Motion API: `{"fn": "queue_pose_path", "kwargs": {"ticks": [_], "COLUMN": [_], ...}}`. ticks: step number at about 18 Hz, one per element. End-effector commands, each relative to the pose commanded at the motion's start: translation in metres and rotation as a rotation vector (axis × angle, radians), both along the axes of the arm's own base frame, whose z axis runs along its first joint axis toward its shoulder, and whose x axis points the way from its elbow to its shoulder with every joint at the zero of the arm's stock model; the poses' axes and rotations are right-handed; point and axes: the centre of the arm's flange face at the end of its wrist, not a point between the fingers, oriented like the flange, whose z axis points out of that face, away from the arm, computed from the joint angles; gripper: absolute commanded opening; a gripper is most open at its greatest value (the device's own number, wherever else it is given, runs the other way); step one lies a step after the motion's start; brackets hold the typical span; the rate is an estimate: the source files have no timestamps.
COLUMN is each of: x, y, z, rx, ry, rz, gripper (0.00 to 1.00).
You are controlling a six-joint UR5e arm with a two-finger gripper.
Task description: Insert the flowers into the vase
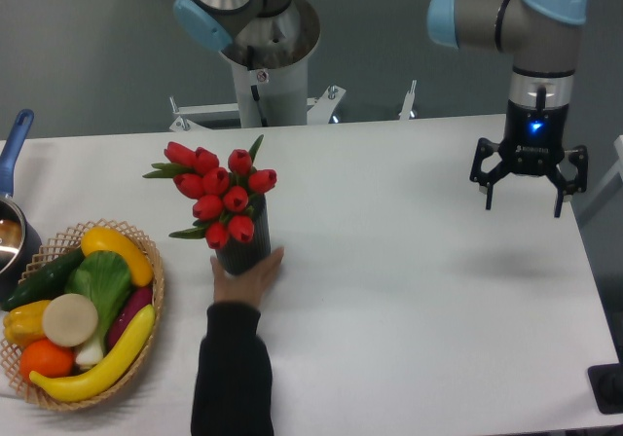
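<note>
One gripper (527,187): fingers spread, holding nothing, hanging over the table's right side
flowers (218,193): standing in the vase (243,252), way off from the gripper
hand (247,275): touching the vase

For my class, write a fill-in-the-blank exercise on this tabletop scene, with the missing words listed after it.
1. The flowers stand in the dark ____.
2. A person's hand holds the vase at its ____.
3. The end effector hovers with its fingers ____.
4. The banana lies in the ____.

Missing words: vase; base; open; basket
</note>
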Motion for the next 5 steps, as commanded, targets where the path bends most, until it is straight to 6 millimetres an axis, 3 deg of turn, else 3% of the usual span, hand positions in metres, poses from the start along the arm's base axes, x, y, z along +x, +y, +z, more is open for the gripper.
{"fn": "queue_pose_path", "kwargs": {"ticks": [5], "x": [0.003], "y": [-0.013], "z": [-0.012], "rx": [-0.157], "ry": [-0.043], "rz": [-0.037], "gripper": [1.00]}}
